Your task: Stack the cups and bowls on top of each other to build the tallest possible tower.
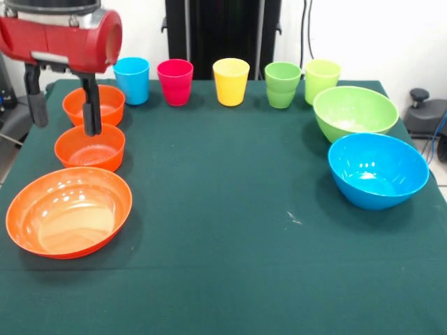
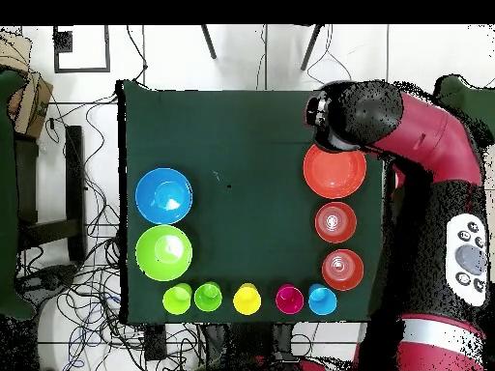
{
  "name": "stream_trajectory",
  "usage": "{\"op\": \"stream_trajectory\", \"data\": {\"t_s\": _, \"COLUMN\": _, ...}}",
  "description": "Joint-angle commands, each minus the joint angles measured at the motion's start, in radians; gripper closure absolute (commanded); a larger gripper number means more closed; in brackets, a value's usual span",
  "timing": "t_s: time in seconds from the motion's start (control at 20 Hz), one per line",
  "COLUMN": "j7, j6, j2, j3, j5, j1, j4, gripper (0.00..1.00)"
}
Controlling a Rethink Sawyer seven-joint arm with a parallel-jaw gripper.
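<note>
Nearest, on the green-covered surface (image 1: 223,209), you have the wide orange bowl (image 1: 68,211) at one side and the blue bowl (image 1: 378,169) at the other. Behind these: a small orange bowl (image 1: 90,147), then a second small orange bowl (image 1: 93,105), and opposite, the lime green bowl (image 1: 355,112). Your gripper (image 1: 63,105) hangs over the small orange bowls, fingers parted, holding nothing. Farthest row: sky blue cup (image 1: 132,80), pink cup (image 1: 174,82), yellow cup (image 1: 231,81), green cup (image 1: 282,84), light green cup (image 1: 321,79). No tower stands.
</note>
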Motion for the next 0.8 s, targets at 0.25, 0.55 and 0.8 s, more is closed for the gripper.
{"op": "stream_trajectory", "data": {"t_s": 0.25, "j7": -0.178, "j6": -0.072, "j2": 0.125, "j3": 0.157, "j5": -0.113, "j1": 0.020, "j4": 0.041, "gripper": 0.00}}
{"op": "stream_trajectory", "data": {"t_s": 0.55, "j7": -0.183, "j6": -0.028, "j2": 0.126, "j3": 0.176, "j5": -0.124, "j1": 0.037, "j4": 0.002, "gripper": 0.00}}
{"op": "stream_trajectory", "data": {"t_s": 0.8, "j7": -0.189, "j6": -0.005, "j2": 0.134, "j3": 0.183, "j5": -0.134, "j1": 0.043, "j4": -0.026, "gripper": 0.00}}
